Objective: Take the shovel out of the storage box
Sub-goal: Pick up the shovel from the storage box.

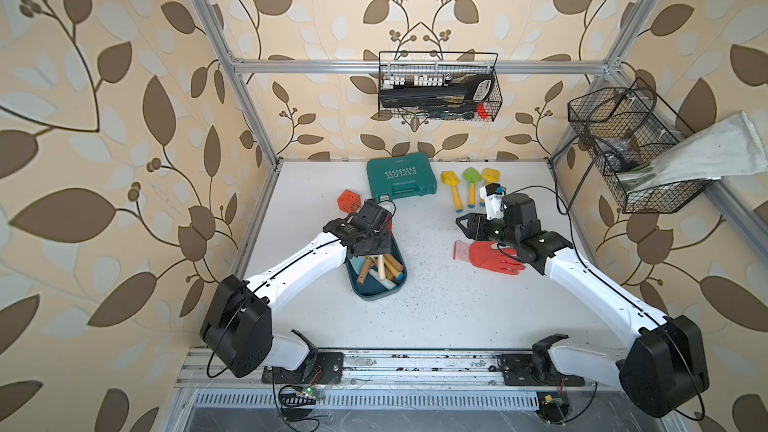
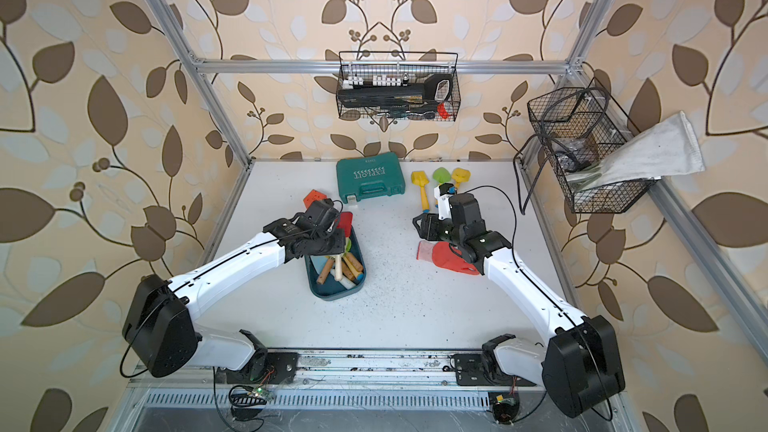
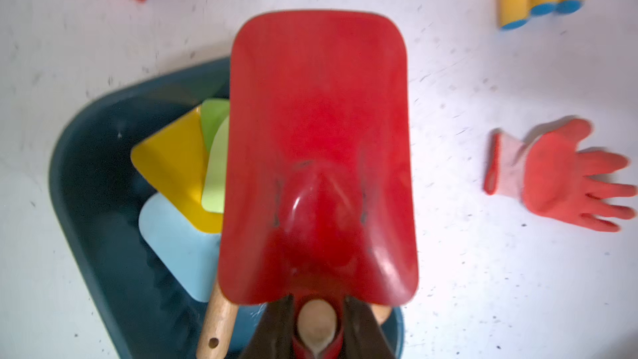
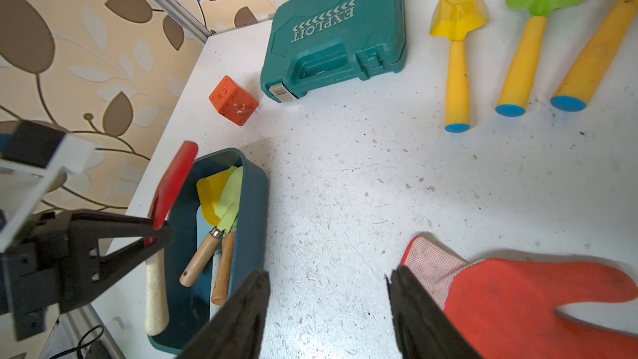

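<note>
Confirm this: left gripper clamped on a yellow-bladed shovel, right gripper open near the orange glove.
Wrong colour: the shovel clamped in the left gripper has a red blade, as the left wrist view shows. The right gripper is open near the orange glove.

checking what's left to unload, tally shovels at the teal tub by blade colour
red-bladed shovel, held by left gripper: 1
yellow-bladed shovel, in dark teal plastic tub: 1
green-bladed shovel, in tub: 2
light blue-bladed shovel, in tub: 1
total: at least 5
</note>
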